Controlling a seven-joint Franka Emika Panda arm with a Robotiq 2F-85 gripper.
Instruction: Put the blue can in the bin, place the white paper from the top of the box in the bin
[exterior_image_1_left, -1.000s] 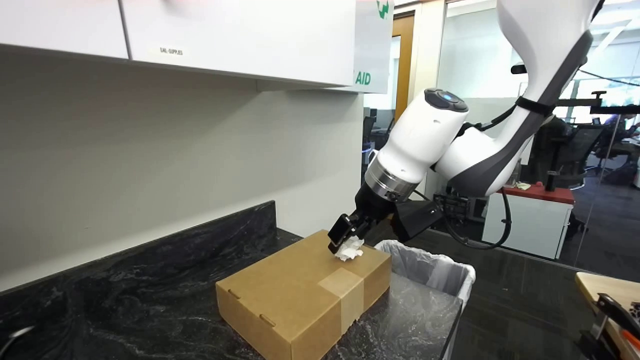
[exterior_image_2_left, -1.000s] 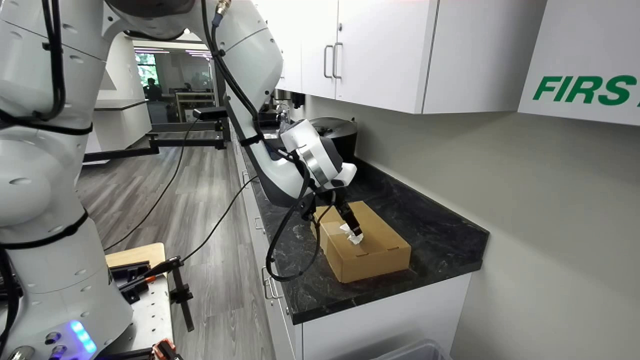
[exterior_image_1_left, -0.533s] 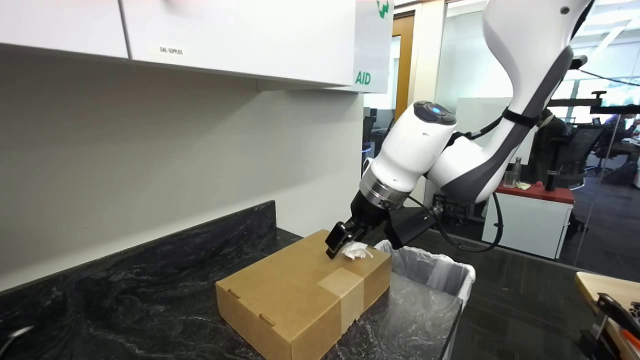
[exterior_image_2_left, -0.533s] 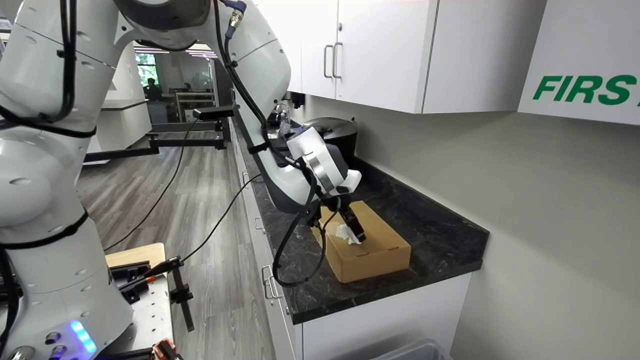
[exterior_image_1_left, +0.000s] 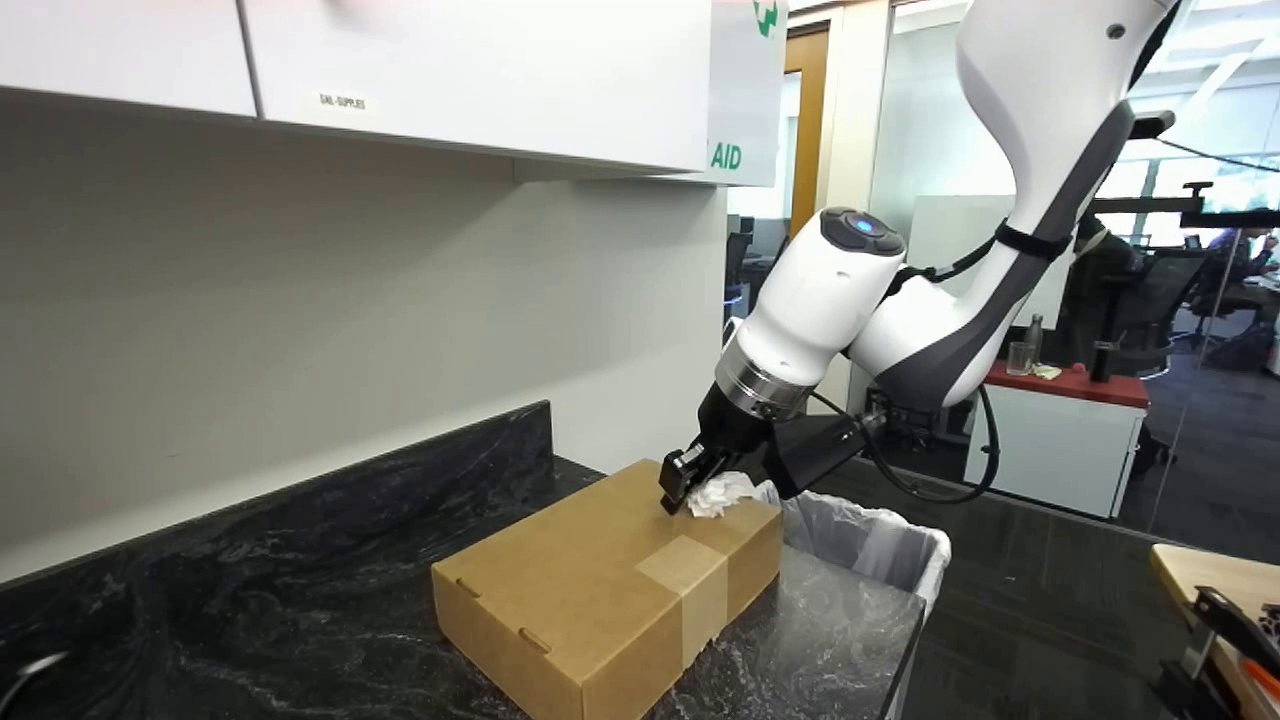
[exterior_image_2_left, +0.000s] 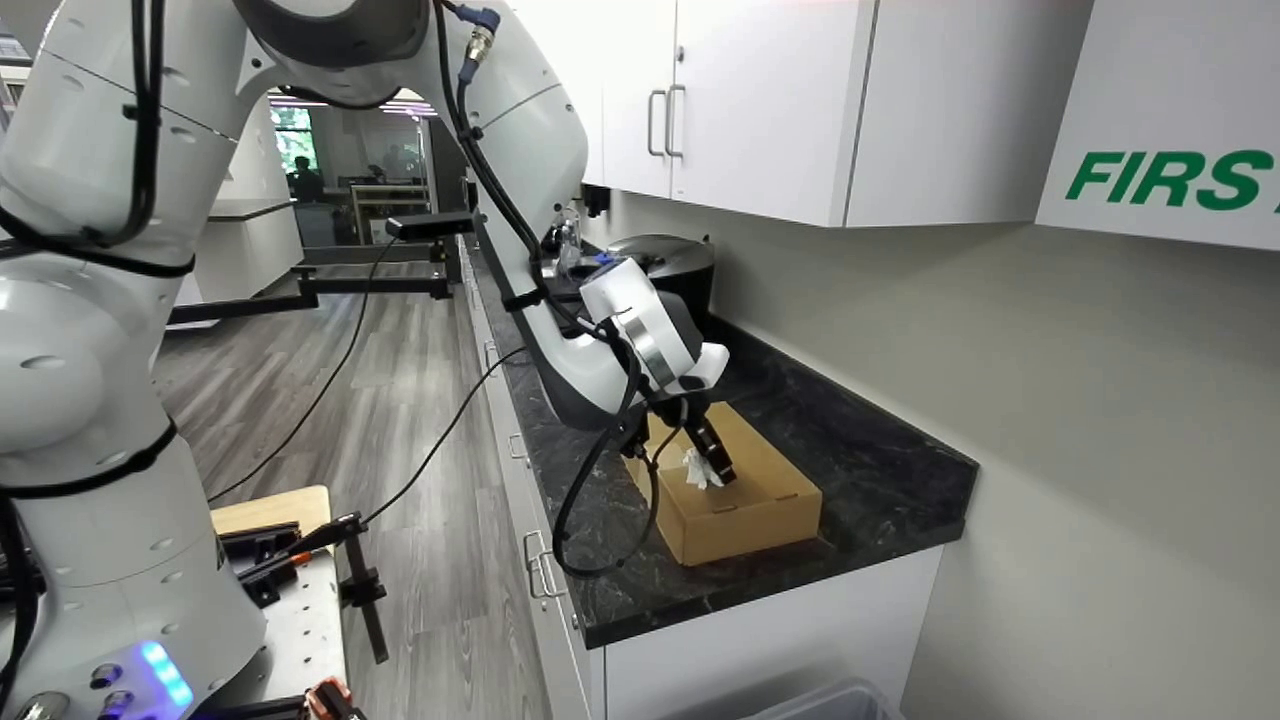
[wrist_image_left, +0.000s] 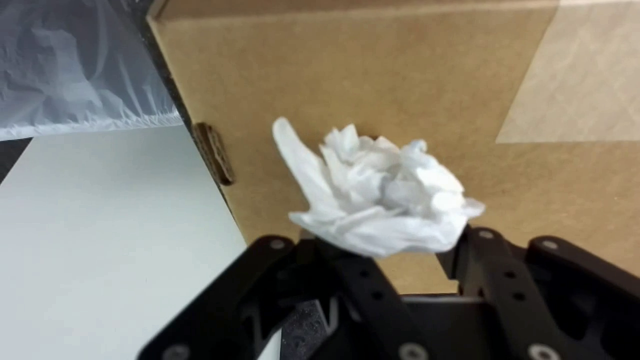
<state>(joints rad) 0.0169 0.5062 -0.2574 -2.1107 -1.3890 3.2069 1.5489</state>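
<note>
The white paper (wrist_image_left: 380, 195), a crumpled wad, sits at my gripper (wrist_image_left: 389, 242) above the top of the brown box (wrist_image_left: 350, 70). Its folds bunch up between the two fingers and cover their tips in the wrist view, so how firmly they press on it is hidden. Below the wad, a gap still shows between the finger links. Both exterior views show the paper (exterior_image_1_left: 722, 493) against the tilted fingers, low over the box (exterior_image_2_left: 745, 525). Beside the box is the bin (exterior_image_1_left: 935, 548), lined with a crinkled plastic bag. The blue can is out of view.
The box stands on a dark stone counter (exterior_image_1_left: 250, 620) against the wall. White cabinets (exterior_image_1_left: 480, 80) hang above. A loose cable (exterior_image_2_left: 655, 500) loops down beside the gripper. A clear plastic tub (exterior_image_2_left: 850, 700) shows below the counter's end.
The arm has come lower and over the box, and its fingers have drawn closer together around the paper. The paper has shifted slightly with them and looks more bunched.
</note>
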